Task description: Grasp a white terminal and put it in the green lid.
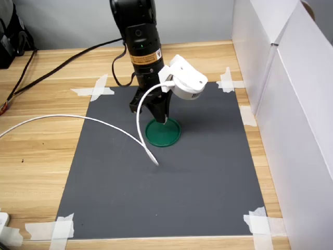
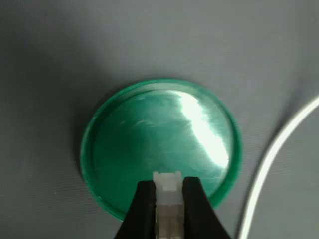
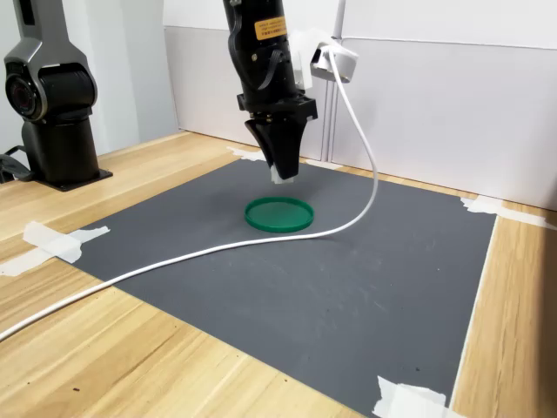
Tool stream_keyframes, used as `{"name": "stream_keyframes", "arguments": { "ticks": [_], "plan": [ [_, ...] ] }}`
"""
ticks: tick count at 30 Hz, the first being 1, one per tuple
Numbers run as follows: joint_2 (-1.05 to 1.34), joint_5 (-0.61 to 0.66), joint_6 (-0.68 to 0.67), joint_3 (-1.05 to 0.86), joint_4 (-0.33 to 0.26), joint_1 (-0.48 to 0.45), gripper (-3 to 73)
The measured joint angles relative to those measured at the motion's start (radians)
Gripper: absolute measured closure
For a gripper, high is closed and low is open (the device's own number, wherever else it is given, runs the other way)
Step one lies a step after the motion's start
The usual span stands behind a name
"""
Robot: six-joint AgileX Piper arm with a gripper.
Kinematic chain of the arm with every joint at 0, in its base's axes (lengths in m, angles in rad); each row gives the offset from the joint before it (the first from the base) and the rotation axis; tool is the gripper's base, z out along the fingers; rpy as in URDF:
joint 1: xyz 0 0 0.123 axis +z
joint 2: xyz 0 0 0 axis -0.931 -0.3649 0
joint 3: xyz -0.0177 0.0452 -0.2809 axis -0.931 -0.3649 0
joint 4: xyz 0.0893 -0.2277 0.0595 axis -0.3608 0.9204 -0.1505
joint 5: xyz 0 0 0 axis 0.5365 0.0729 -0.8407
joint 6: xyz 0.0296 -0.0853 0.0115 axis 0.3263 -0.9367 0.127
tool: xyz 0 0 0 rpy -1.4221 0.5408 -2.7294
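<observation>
Hanging above the green lid [image 3: 278, 214], apart from it, with a clear gap of air showing in the second exterior view: the gripper [image 3: 283, 174], clamped on the white terminal [image 2: 167, 199]. Pinched between the two black fingers [image 2: 142, 209] in the wrist view, long axis running along the fingers, tip poking out just past them. Directly beneath, in the wrist view, the lid's inside; the lid's middle just ahead of the fingertips. Judged from that: a short shift toward the lid's centre, or a straight drop and release landing the piece near the lid's middle. Some risk of a bounce off the raised rim.

Taken left to right across the first exterior view: bare wooden table [image 1: 36, 151]; a white cable [image 1: 78, 119] trailing from the table's left edge onto the dark grey mat [image 1: 197, 177] and looping up to the wrist; then the lid near the mat's middle, somewhat toward its far edge; then open mat; white panels [image 1: 291, 104] past the mat's right edge. Mat flat, taped down at the corners with white tape [image 1: 93, 89]. Cable passing near the lid, not touching it.
</observation>
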Motion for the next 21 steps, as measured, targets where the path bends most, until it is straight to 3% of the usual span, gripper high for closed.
{"name": "stream_keyframes", "arguments": {
  "ticks": [10,21],
  "plan": [
    [-0.046,-0.052,-0.055,-0.034,0.000,-0.001,57.7],
    [-0.060,-0.090,-0.058,-0.034,-0.001,-0.002,28.8]
  ]
}}
